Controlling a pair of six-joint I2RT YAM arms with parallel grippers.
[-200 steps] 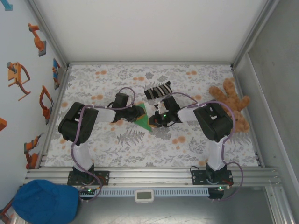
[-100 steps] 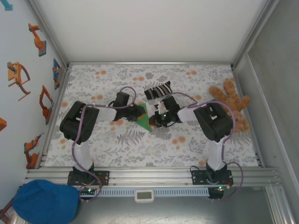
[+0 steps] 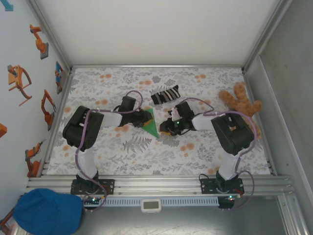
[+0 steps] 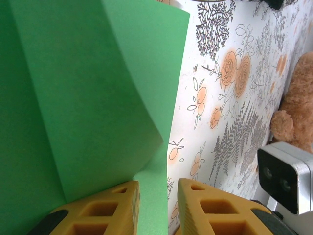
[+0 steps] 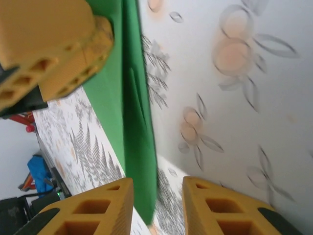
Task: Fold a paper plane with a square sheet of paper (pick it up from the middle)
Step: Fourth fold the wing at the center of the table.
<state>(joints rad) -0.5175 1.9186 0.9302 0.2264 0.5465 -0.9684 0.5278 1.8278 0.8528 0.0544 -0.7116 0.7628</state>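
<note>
The square sheet of paper (image 3: 152,126) is a bright green folded triangle on the floral table, pointing toward the near edge. My left gripper (image 3: 143,119) rests at its left edge. In the left wrist view the paper (image 4: 73,98) shows a folded flap, and one strip of it runs into the left gripper (image 4: 159,188), whose jaws stand apart with table showing beside the strip. My right gripper (image 3: 165,127) is just right of the paper. In the right wrist view the paper's narrow end (image 5: 132,122) reaches between the right gripper (image 5: 157,183), which is open and not touching it.
A black-and-white striped sock (image 3: 165,94) lies just beyond the paper. A brown teddy bear (image 3: 242,110) sits at the right side of the table. A blue cap (image 3: 48,211) lies off the table at the near left.
My right gripper has opened, let go of the green paper and drawn back to the right. The left gripper has stayed at the paper's left edge.
</note>
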